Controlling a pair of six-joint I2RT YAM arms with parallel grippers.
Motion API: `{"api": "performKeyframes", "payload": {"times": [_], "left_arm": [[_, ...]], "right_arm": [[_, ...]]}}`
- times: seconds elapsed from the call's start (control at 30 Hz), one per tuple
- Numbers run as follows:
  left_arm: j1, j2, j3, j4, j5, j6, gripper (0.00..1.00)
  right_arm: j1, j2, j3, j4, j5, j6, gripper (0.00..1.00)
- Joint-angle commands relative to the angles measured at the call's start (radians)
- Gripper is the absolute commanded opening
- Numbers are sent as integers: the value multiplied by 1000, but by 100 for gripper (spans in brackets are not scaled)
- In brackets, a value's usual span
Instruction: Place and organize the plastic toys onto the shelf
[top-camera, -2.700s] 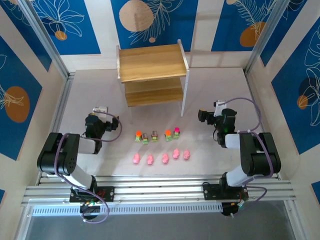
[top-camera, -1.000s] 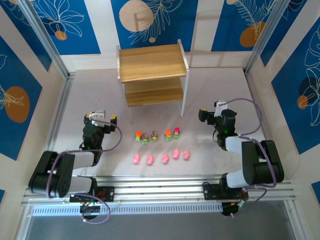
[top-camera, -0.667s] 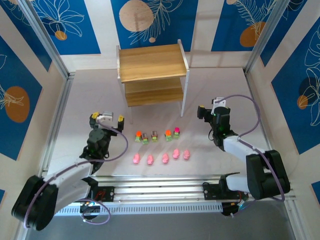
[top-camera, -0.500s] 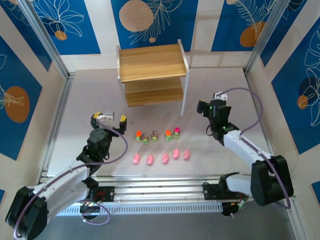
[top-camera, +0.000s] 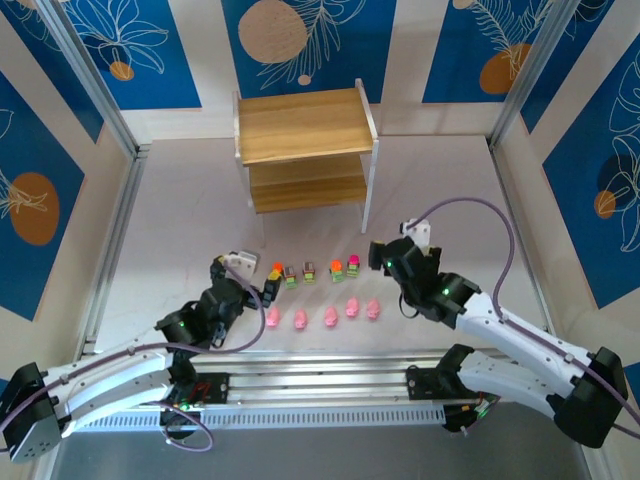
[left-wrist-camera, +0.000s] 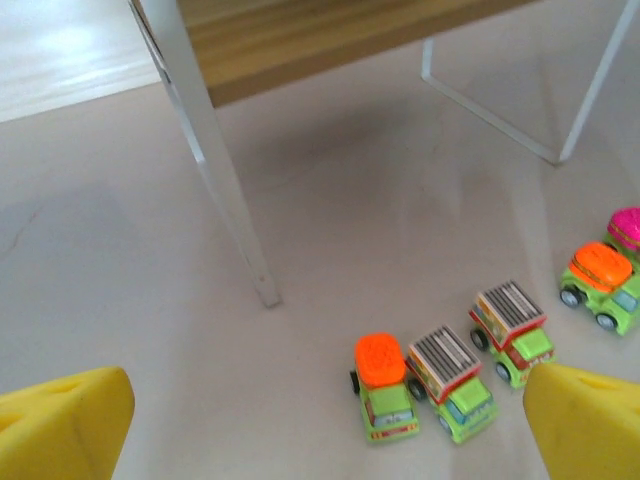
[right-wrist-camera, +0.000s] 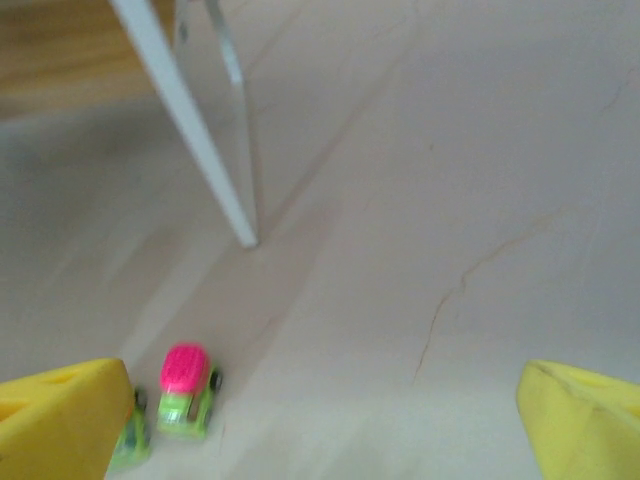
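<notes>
Up at the far end of the pale grey table (top-camera: 180, 200) stands the small two-tier shelf with light wooden boards and thin white legs (top-camera: 300, 125). All ten plastic toys are on the tabletop in front of it, well apart from the boards. They're in two tidy rows. The back row is five blocky green toy trucks (top-camera: 309, 271) with orange, striped or pink tops, and the five little pink pig figures (top-camera: 330, 317) are lined up just nearer the arm bases.

Left gripper (top-camera: 245, 272) hangs right at the left end of the truck row, jaws spread wide with nothing in them. From its wrist camera you get the yellow fingertip pads (left-wrist-camera: 60, 425) in the bottom corners. The orange-topped truck (left-wrist-camera: 383, 395) sits between them, snug against a striped-top truck (left-wrist-camera: 450, 380), and a white shelf leg (left-wrist-camera: 215, 170) stands beyond.

Right gripper (top-camera: 385, 258) is just past the right end of that same row, also wide apart and empty. Its wrist view is kinda blurry, but the pink-topped truck (right-wrist-camera: 185, 395) shows just beside one yellow pad. Both grippers are well up off the table.
</notes>
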Motion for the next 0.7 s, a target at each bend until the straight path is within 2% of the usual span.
{"api": "performKeyframes", "payload": {"times": [0.0,0.2,0.33,0.67], "left_arm": [[-51,-20,7,-97,-100,-80,100],[-157,-76,7,-244,-241,-203,100],[-195,-116,4,-330,-273,-270,100],[-213,-133,12,-408,-286,-337,100]], "right_arm": [[110,-51,-27,-187,93,154,99],[332,-61,-44,-403,138,444,99],[418,-17,-45,-494,121,614,95],[445,47,-120,-343,-21,658,78]]}}
